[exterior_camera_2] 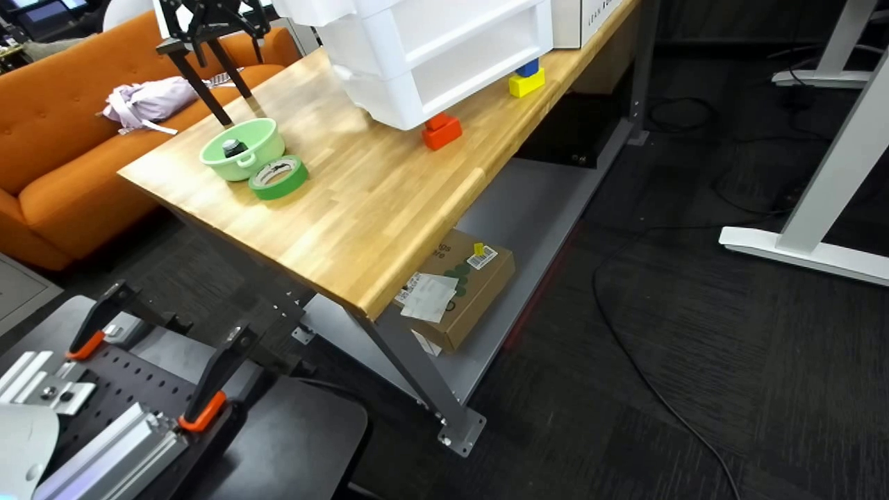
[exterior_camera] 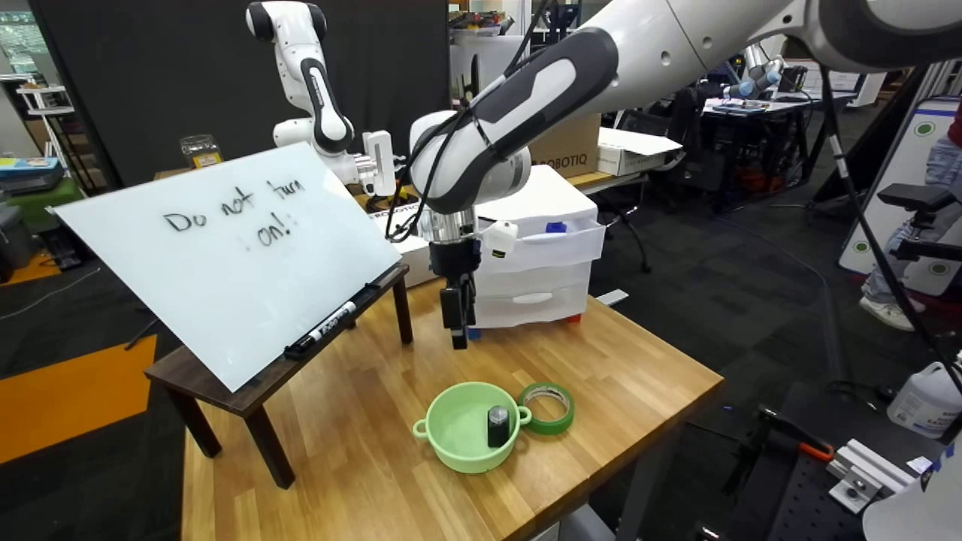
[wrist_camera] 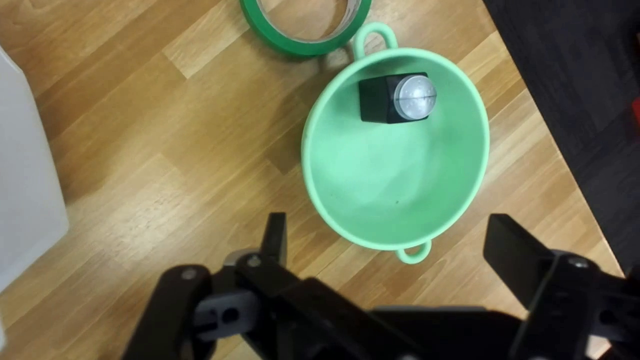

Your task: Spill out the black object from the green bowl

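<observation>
Black blocky object with pale domed cap (wrist_camera: 394,98) sits inside round light-green plastic bowl (wrist_camera: 370,170) on wooden worktop (wrist_camera: 140,165). From here, bowl seems light, smooth, slightly flexible; object likely rigid. End effector (wrist_camera: 387,227) spread apart, holding nothing. Best hold: loop handle (wrist_camera: 413,259) nearest it.

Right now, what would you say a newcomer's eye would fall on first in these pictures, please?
Probably the whiteboard, propped on a small dark bench and reading "Do not turn on!" Next, the green bowl on the wooden table, holding the black object, with green tape beside it. Above the table hangs the open gripper.
</observation>
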Controlling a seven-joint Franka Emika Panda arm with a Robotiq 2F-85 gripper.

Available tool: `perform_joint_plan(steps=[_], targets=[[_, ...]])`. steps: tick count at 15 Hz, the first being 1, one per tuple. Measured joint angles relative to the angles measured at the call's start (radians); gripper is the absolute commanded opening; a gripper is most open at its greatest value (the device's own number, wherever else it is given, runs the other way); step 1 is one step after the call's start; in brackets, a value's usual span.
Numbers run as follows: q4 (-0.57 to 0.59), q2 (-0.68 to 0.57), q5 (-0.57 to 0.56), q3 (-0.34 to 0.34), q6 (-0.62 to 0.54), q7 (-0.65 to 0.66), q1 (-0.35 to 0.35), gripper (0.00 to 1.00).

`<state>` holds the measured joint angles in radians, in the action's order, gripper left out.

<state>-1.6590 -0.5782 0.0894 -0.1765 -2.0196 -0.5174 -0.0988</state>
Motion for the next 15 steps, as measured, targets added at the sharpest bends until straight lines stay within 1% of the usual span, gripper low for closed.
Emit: perform_joint_plan(steps=[4, 12, 15], targets=[[0.012, -0.037, -0.008, -0.024, 0.011, 0.006, -0.008, 1.00], [0.019, -0.043, -0.031, -0.026, 0.040, 0.013, -0.012, 1.00], [0.037, -0.059, -0.053, -0.027, 0.078, 0.019, -0.024, 1.00]])
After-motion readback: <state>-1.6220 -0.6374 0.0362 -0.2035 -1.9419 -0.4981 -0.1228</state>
